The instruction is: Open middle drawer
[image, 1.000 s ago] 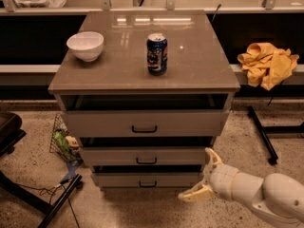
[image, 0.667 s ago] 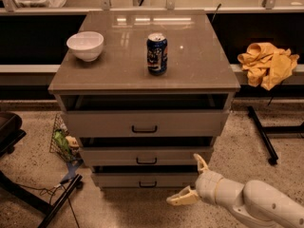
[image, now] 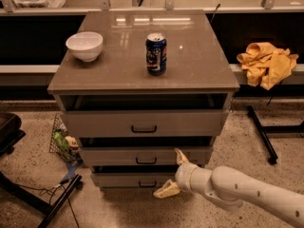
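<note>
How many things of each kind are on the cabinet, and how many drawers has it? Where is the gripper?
Drawers: 3 (top drawer, middle drawer, bottom drawer)
White bowl: 1
Soda can: 1
Total: 5
The gripper, open, is in front of the middle drawer, right of its handle.

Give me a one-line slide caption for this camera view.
Gripper, fingers open, hovers beside the middle drawer, right of its handle; a can and bowl sit on the cabinet top.

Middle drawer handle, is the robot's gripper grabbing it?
No, the gripper is open and sits low in front of the cabinet, right of the middle drawer's handle.
</note>
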Robot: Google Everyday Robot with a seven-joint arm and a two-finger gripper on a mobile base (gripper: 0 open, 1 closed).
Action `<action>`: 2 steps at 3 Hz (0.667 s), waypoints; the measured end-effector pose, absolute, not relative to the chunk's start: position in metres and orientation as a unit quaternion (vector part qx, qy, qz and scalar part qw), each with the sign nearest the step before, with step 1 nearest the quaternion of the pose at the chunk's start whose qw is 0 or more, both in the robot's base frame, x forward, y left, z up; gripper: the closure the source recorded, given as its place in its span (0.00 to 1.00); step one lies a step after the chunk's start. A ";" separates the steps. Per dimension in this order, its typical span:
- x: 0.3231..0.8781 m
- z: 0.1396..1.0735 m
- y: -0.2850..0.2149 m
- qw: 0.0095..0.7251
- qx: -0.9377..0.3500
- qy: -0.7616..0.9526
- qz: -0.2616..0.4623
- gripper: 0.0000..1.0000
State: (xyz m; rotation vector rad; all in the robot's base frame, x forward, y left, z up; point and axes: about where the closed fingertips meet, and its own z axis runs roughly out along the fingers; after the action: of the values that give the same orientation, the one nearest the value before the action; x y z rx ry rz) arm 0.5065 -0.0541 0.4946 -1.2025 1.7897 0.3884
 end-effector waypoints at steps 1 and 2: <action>0.508 0.494 -0.052 0.462 -0.488 0.724 0.160 0.00; 0.535 0.482 -0.057 0.467 -0.490 0.721 0.145 0.00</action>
State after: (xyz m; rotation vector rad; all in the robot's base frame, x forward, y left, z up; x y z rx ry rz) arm 0.5353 -0.0569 0.4818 -1.2030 1.7694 0.3548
